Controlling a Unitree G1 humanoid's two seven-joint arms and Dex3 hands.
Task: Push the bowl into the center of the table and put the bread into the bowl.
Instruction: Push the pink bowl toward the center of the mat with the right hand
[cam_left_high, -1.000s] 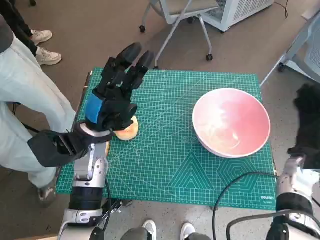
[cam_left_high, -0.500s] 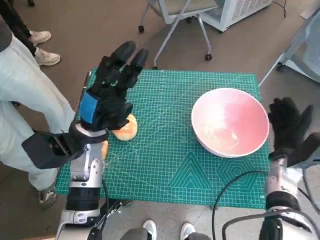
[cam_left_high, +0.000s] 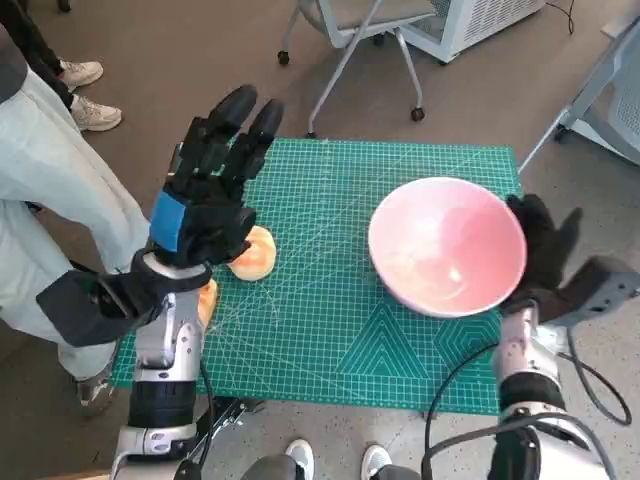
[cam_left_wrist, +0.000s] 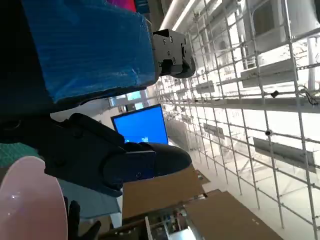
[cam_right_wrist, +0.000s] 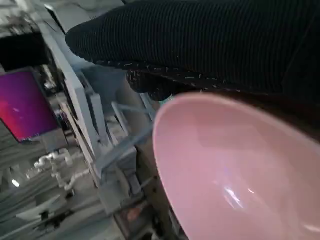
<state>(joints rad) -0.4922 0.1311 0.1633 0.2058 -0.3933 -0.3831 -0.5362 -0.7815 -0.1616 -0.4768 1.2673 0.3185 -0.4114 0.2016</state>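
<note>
Bowl (cam_left_high: 446, 246) shifted left toward counter centre, right hand (cam_left_high: 545, 262) flat against its rim; left hand (cam_left_high: 205, 195) spread, empty, above bread (cam_left_high: 252, 254).

Left hand (cam_left_high: 205, 205): raised above the table's left side, fingers apart and stretched forward, holding nothing.
Left forearm: rises steeply from the lower left.
Right hand (cam_left_high: 545, 262): gloved, fingers spread, at the table's right edge.
</note>
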